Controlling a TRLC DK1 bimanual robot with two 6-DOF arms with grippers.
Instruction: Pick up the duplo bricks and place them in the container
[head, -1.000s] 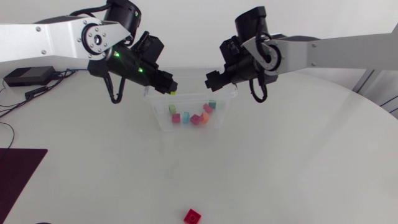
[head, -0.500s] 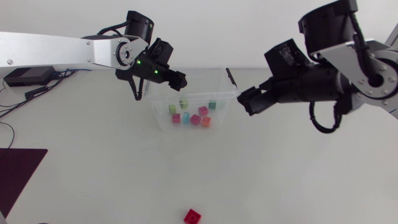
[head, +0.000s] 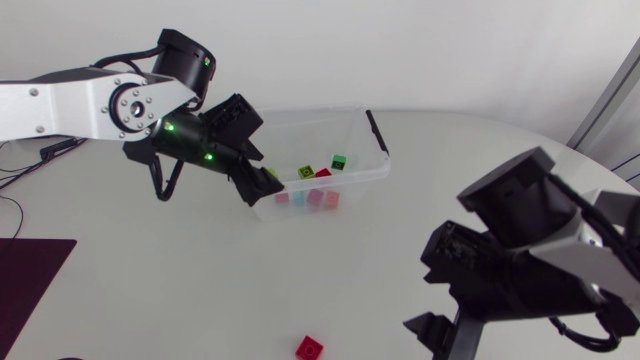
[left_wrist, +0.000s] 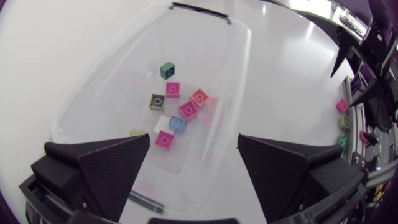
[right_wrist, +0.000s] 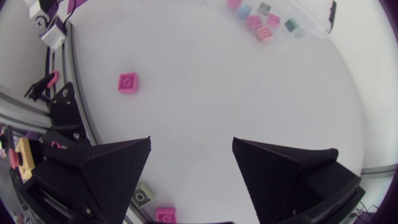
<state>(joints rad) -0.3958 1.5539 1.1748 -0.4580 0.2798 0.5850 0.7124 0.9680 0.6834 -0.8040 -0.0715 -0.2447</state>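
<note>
Your left pincer (left_wrist: 194, 142) stands released at a corner of the clear container (head: 372, 168), which holds several duplo bricks (left_wrist: 188, 109). Your right pincer (right_wrist: 191, 143) is likewise released and empty, well apart from the container. One red duplo brick (head: 309, 347) lies on the tabletop (head: 150, 280), also well apart from the container.
</note>
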